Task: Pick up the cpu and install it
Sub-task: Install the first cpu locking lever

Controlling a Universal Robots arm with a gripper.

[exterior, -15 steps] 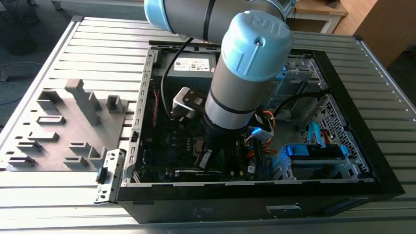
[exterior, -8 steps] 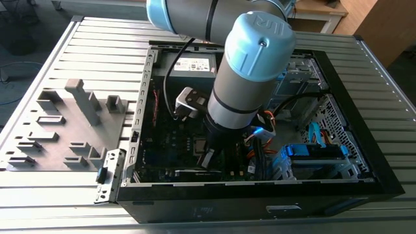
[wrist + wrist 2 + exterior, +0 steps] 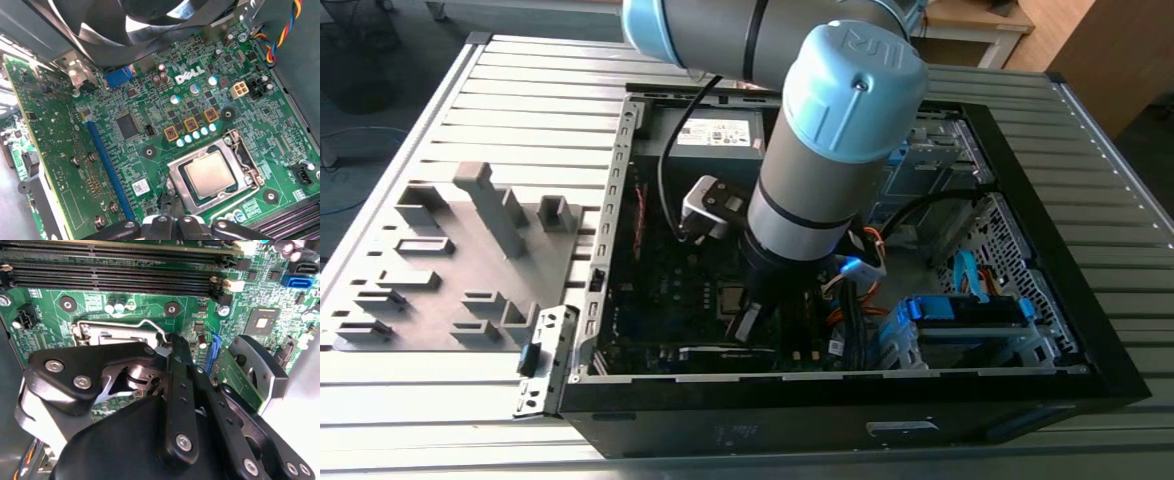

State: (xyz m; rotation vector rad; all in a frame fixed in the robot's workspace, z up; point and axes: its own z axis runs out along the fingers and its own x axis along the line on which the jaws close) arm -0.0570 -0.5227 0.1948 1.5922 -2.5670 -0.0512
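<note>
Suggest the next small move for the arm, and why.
Probably a short straight lift off the board. The chip already lies flat inside the socket frame, and the gripper hangs right at the frame's edge, so sideways travel could catch it.

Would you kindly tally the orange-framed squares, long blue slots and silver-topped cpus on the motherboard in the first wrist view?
orange-framed squares: 3
long blue slot: 1
cpu: 1
Total: 5
</note>
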